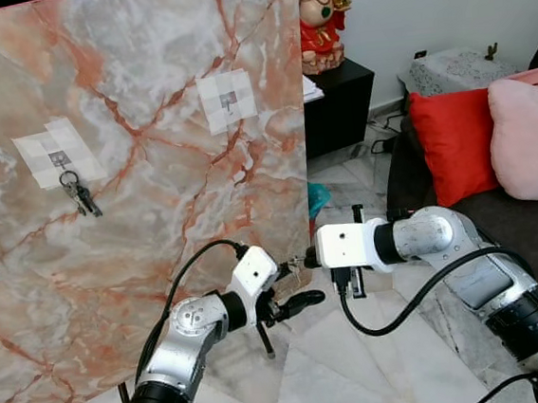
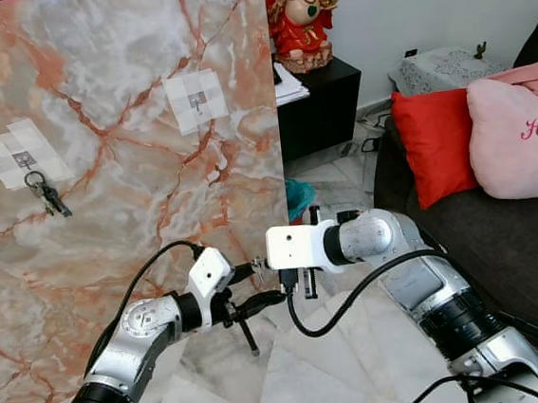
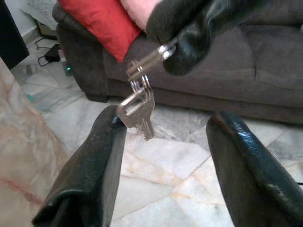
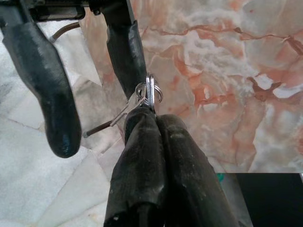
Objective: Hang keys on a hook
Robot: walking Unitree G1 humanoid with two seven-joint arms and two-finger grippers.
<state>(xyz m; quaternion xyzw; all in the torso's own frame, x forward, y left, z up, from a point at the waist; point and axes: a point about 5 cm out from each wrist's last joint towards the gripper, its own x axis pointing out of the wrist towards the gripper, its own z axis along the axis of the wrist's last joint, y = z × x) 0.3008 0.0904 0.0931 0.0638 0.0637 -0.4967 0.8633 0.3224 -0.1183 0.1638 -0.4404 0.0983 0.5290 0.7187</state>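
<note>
Left gripper, fingers spread, brackets the keys, apparently touching one; right gripper pinches a key for hand-over toward the hook.

Light: bright, even daylight indoors; no harsh shadows.
Glare: soft sheen on the marble panel and pale floor tiles.
Head views: sharp throughout, slight bending at edges.
Wrist views: nearest black fingers blurred; sofa behind soft; keys moderately sharp.
</note>
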